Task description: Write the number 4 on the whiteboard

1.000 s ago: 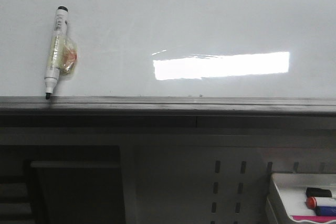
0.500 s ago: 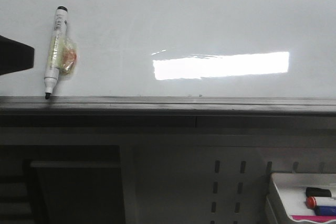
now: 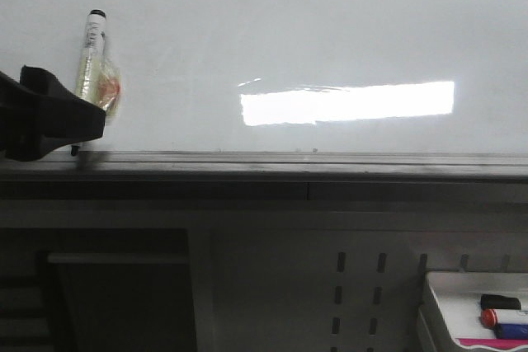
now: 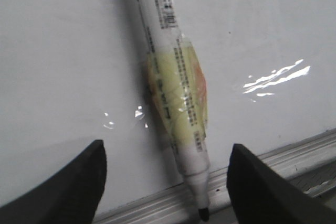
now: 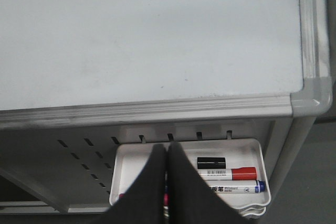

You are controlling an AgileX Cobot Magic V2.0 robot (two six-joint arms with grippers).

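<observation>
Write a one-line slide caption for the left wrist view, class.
Open left gripper straddles a taped marker lying on the blank whiteboard, tip at the edge rail.

I see the whiteboard (image 3: 330, 30) lying flat, glossy, with a bright rectangular glare and a grey edge rail (image 3: 289, 162) along its near side. One uncapped marker (image 3: 92, 59), its barrel wrapped in yellowish tape, lies on the board, its black tip touching the rail.
</observation>
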